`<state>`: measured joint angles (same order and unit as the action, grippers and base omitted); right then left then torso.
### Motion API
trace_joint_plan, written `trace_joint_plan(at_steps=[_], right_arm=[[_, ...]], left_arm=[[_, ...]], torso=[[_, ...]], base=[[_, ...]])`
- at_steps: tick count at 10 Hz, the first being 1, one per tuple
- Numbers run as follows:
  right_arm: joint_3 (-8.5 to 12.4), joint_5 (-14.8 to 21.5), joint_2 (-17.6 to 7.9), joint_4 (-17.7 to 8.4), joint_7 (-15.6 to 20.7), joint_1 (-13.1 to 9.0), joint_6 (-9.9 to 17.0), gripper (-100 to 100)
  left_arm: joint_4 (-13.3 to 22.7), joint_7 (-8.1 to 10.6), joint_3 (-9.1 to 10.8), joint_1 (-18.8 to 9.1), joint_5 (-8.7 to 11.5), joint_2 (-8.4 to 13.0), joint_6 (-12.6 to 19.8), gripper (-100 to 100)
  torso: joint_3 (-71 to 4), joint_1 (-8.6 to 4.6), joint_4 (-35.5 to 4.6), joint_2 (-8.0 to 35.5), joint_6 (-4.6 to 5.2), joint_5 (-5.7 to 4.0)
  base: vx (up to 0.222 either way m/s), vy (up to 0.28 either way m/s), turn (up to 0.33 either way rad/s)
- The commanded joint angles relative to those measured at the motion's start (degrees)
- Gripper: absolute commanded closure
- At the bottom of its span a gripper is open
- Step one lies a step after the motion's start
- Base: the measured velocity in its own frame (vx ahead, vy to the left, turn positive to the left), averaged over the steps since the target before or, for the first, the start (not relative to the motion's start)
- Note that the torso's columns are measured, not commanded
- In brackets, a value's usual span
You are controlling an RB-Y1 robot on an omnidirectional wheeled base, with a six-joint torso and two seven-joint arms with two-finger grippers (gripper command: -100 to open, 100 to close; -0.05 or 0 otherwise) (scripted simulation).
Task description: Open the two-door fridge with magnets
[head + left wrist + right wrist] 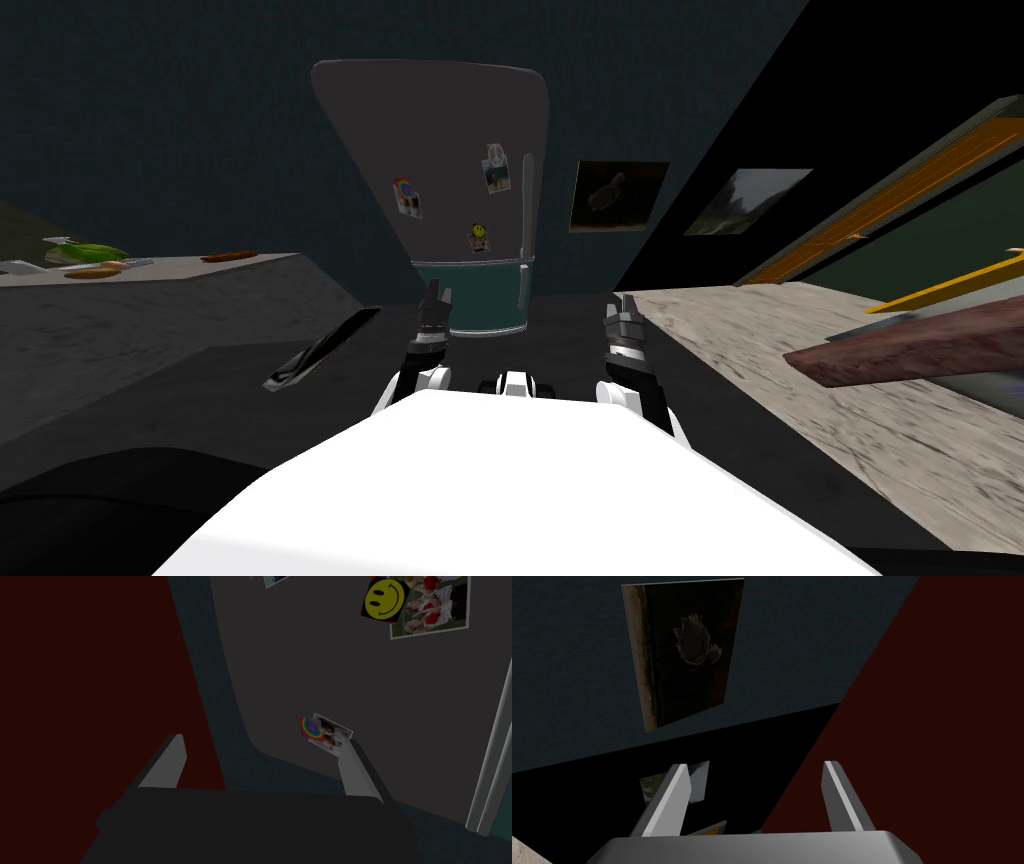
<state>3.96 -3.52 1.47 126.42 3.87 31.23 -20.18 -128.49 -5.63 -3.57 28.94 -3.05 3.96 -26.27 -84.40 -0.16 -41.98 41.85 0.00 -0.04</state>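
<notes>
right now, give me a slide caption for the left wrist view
Open left end effector faces the dark grey fridge door, smiley magnet and rainbow magnet, pale handle not yet grasped.

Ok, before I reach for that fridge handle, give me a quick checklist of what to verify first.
1. The target is the fridge with the smiley magnet: ok.
2. Its doors look shut, ready to pull: ok.
3. The upper door handle is unobstructed: ok.
4. The left gripper is open: ok.
5. The right gripper is open: ok.
6. A gripper is at the handle: not ok, both are short of it.
</notes>
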Motion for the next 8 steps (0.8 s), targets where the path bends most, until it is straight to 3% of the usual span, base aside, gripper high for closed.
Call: trace_joint_plan(at_steps=[1,8], right_arm=[[0.0,0.0,0.0,0.0,0.0,0.01,0.0,0],[0.0,0.0,0.0,0.0,0.0,0.01,0.0,0]], left_arm=[[3.02,-0.41,0.66,-0.83,0.32,2.71,-2.17,-100],[10.93,-1.28,2.43,-3.13,1.17,2.8,-7.14,-100]], torso=[[-0.3,-0.07,-0.14,0.06,0.0,-0.02],[-0.24,0.2,-0.27,0.33,0.0,0.05]], base=[[0.234,-0.166,0.045],[0.184,-0.158,0.03]])
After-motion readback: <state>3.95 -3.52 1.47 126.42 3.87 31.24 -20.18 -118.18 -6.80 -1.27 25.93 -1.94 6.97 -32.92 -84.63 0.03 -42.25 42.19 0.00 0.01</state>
